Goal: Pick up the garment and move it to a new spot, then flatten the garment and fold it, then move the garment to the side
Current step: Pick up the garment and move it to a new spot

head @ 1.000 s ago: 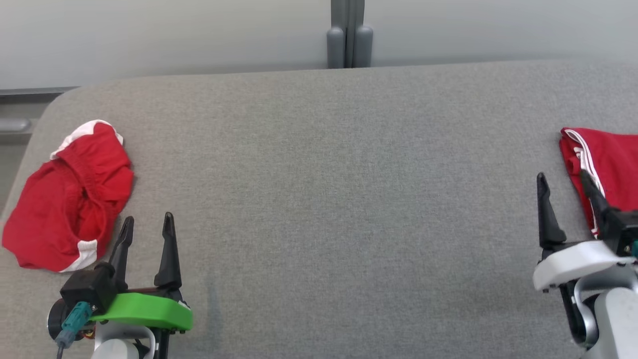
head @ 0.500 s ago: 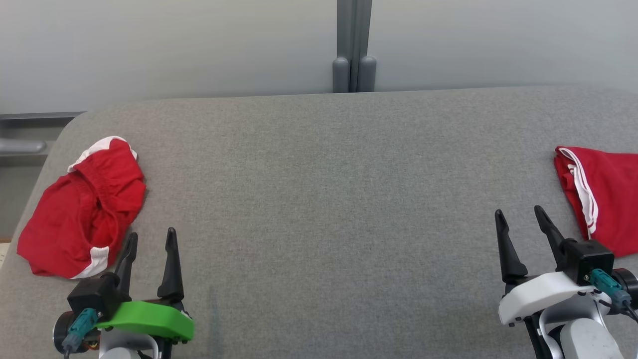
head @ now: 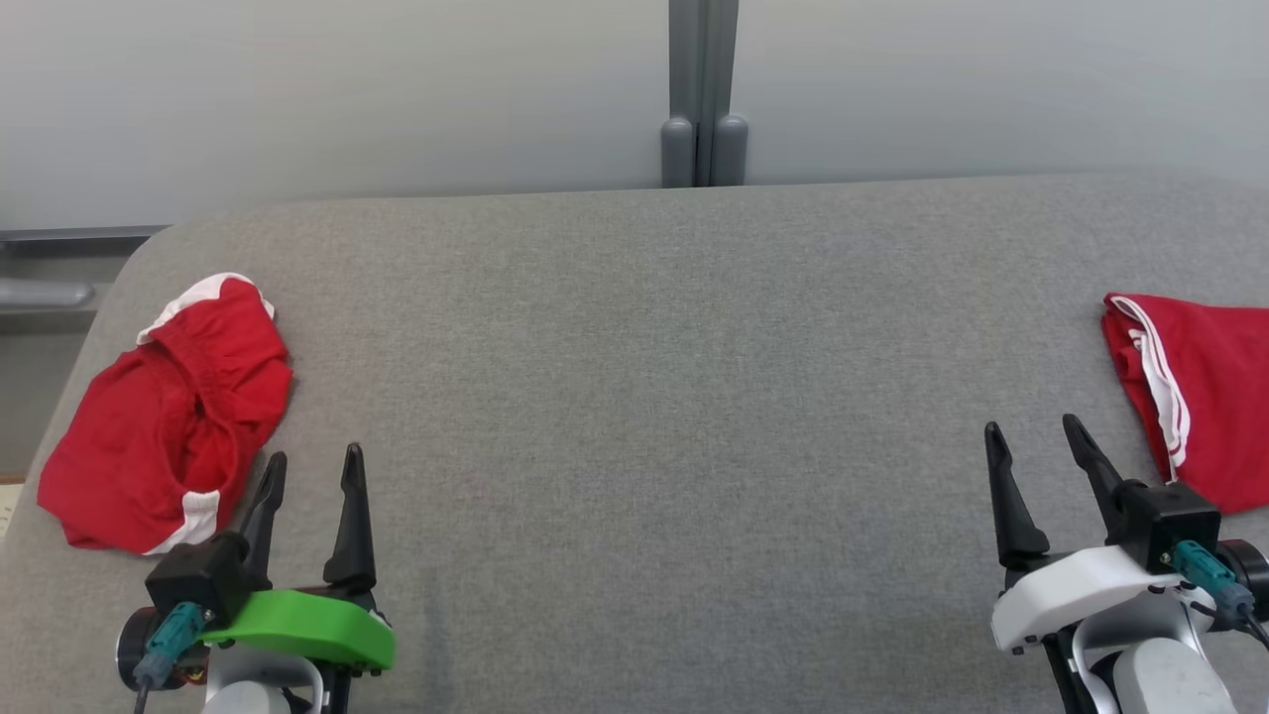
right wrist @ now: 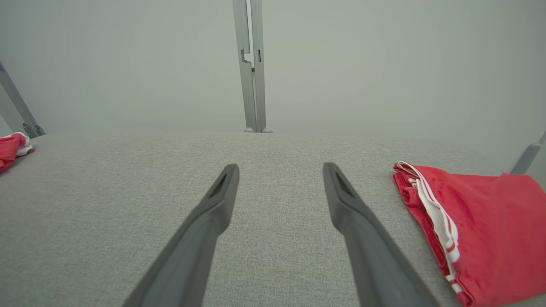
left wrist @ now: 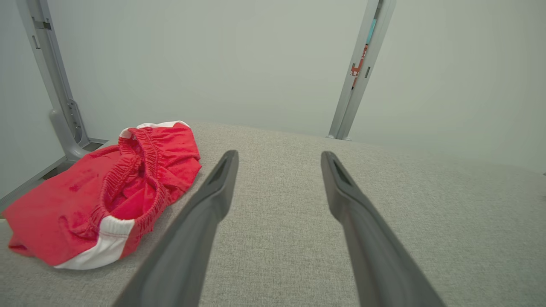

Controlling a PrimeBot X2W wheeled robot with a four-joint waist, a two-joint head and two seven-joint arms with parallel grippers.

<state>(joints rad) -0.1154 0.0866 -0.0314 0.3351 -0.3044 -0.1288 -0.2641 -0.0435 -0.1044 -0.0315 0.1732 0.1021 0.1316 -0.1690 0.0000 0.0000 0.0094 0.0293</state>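
A crumpled red garment (head: 164, 416) with white trim and an elastic waistband lies at the left end of the grey padded table (head: 654, 397); it is also in the left wrist view (left wrist: 98, 196). My left gripper (head: 313, 456) stands open just right of it, with nothing between its fingers (left wrist: 279, 154). A second red garment (head: 1205, 392) with white stripes lies folded flat at the right end (right wrist: 482, 226). My right gripper (head: 1031, 426) is open and empty, a little left of that folded piece (right wrist: 280, 166).
A grey post (head: 704, 94) rises behind the table's far edge against a pale wall. A grey rail (head: 45, 293) sits beyond the rounded left corner. Bare grey surface stretches between the two grippers.
The camera has tilted, so the whole picture sits lower. My right gripper has drawn back left, off the folded garment's edge. The left gripper has barely moved.
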